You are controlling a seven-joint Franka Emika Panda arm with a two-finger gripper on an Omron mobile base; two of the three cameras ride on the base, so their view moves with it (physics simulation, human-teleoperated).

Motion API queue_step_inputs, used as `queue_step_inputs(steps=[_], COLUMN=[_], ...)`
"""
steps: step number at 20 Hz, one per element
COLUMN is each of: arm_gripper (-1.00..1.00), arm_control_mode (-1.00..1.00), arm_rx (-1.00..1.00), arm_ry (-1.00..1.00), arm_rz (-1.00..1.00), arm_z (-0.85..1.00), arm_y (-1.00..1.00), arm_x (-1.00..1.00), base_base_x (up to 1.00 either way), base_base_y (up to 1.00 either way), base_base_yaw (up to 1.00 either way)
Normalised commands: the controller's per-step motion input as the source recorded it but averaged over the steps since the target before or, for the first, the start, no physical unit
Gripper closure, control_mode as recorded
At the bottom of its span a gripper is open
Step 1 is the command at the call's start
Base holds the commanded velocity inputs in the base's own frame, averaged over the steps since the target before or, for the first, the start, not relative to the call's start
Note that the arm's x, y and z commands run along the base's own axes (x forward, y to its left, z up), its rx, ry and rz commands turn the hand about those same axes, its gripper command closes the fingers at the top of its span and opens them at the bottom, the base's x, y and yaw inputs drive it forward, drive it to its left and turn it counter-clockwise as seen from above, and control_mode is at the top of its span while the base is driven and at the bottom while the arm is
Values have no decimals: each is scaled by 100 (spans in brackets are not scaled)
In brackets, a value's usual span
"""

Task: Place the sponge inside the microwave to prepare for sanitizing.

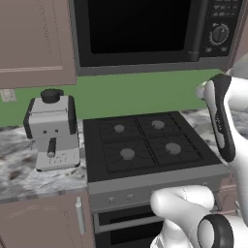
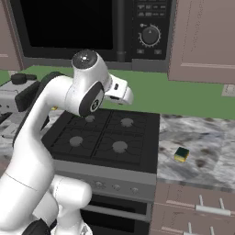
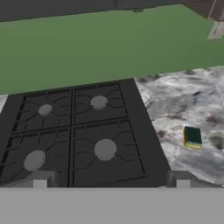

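The sponge, yellow with a dark green top, lies flat on the marble counter a short way right of the stove. In the hand view the sponge is at the right. The microwave hangs above the stove with its black glass door shut; its knob panel is on the right side. My gripper hovers over the stove's front burners, well left of the sponge. It is open, its fingertips wide apart with nothing between them. The hand hangs in the air below the microwave.
The black four-burner stove with its oven takes up the middle. A grey coffee machine stands on the counter to its left. Brown cabinets flank the microwave. A wall outlet sits on the green backsplash at the right.
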Motion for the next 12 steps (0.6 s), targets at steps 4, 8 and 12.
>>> queue_step_inputs(steps=[4, 8, 12], arm_gripper=[-100, -100, -100], arm_control_mode=[-100, -100, -100], arm_rx=[-7, -10, -3], arm_ry=[-23, -9, 0], arm_rz=[-6, 0, -4], arm_z=[79, 84, 82], arm_y=[-23, -3, 0], arm_x=[-2, 0, 1], base_base_x=[0, 0, 0], base_base_y=[0, 0, 0], base_base_yaw=[0, 0, 0])
